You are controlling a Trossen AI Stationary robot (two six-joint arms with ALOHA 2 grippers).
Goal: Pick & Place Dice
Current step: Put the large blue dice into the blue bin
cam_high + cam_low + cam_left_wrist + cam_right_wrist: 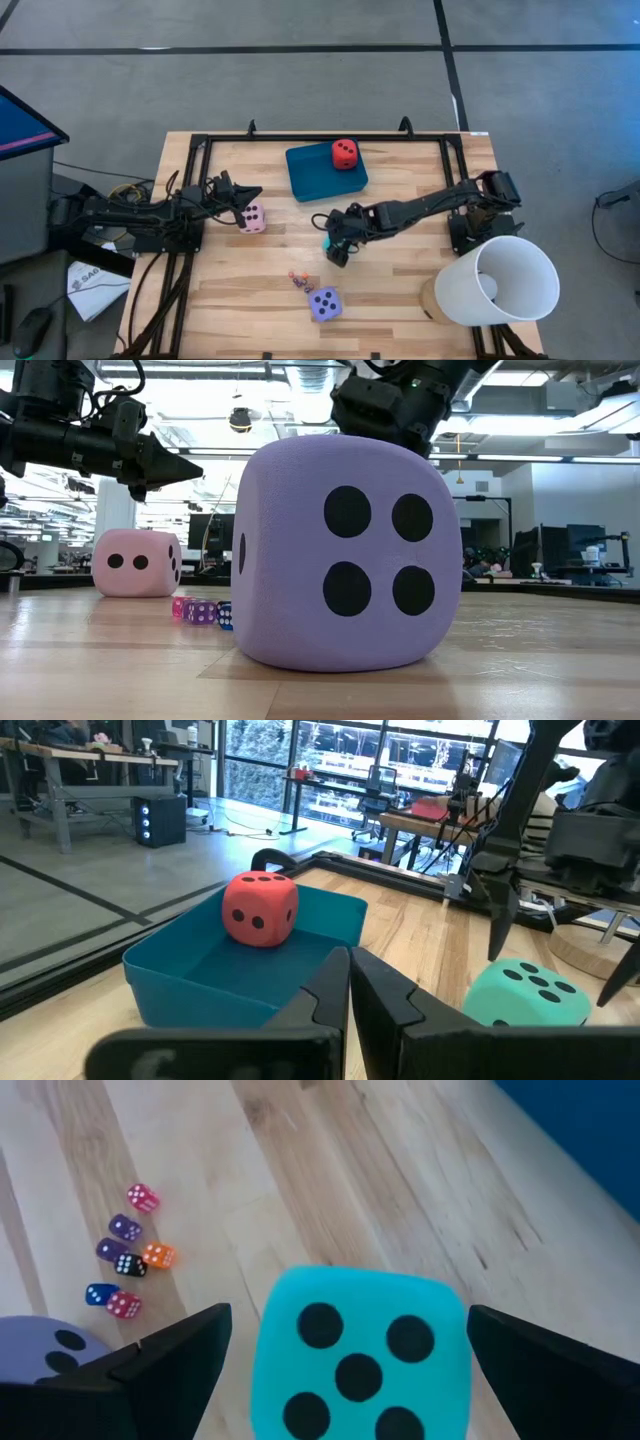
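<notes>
My right claw [350, 1370] hangs with its fingers spread to their widest on either side of the turquoise die [358, 1355], gripping nothing, the cube sitting on the counter [400, 270] between the two dark fingers near the middle of the boards. I judge the die soft and light, a foam-like block with rounded corners that will give under pressure, so I would close on two opposite flat faces, low and square, rather than on the curved edges where it could squirm out. Just beyond it lies a scatter of tiny coloured dice [125, 1265], and next to those the purple die [324, 303] near the front edge. The red die [345, 153] already sits in the teal tray [310, 172] at the back of the counter. The pink die [252, 217] rests on the left side, well below my left claw [250, 195], which is pinched fully shut and holds nothing. A white lampshade-like cone [500, 282] stands at the right front corner.
</notes>
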